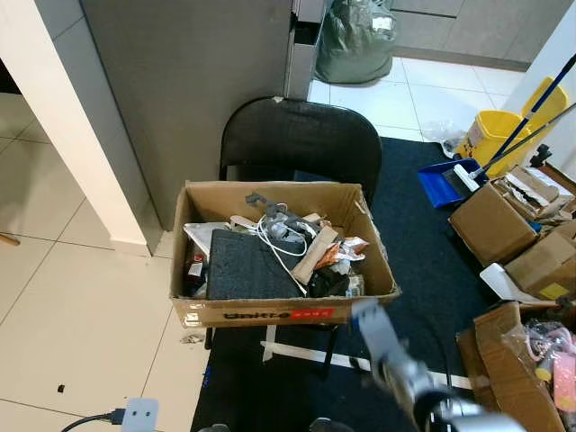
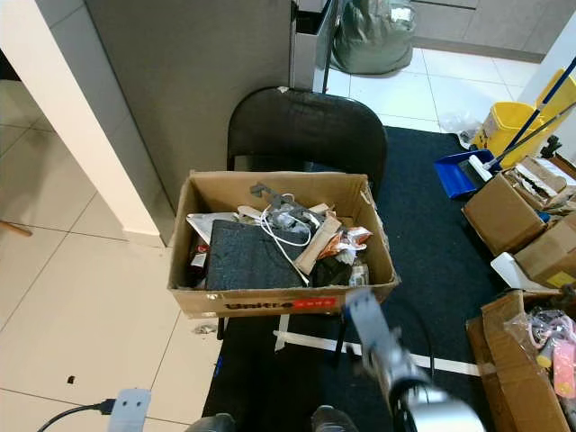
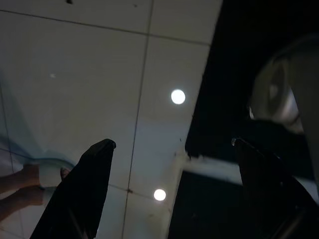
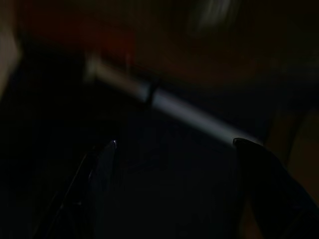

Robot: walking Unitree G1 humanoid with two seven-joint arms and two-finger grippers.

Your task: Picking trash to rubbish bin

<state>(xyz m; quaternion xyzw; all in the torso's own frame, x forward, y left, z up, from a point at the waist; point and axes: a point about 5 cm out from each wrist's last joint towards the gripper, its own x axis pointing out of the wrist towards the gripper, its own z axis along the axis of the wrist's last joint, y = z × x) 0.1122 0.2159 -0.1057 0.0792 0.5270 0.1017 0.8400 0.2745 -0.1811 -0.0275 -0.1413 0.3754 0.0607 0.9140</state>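
Observation:
An open cardboard box (image 1: 270, 313) full of trash sits on a black folding chair (image 1: 301, 135). Inside lie a dark grey pad (image 1: 247, 265), tangled white cable (image 1: 274, 236) and crumpled wrappers (image 1: 346, 250). My right arm reaches up from the lower right, blurred, with its right gripper (image 1: 367, 317) just in front of the box's front wall, over the dark rug. In the dark right wrist view the right gripper (image 4: 174, 144) is open and empty above a white tape strip (image 4: 189, 114). The left gripper (image 3: 174, 144) hangs open and empty over the floor tiles at the rug's edge.
Cardboard boxes (image 1: 490, 220) crowd the right side, with a blue dustpan (image 1: 443, 183) and yellow mop bucket (image 1: 495, 135) behind them. A green bag (image 1: 355, 40) lies at the back. A white plug (image 1: 139, 414) and a small scrap (image 1: 192, 338) lie on the tiles at left.

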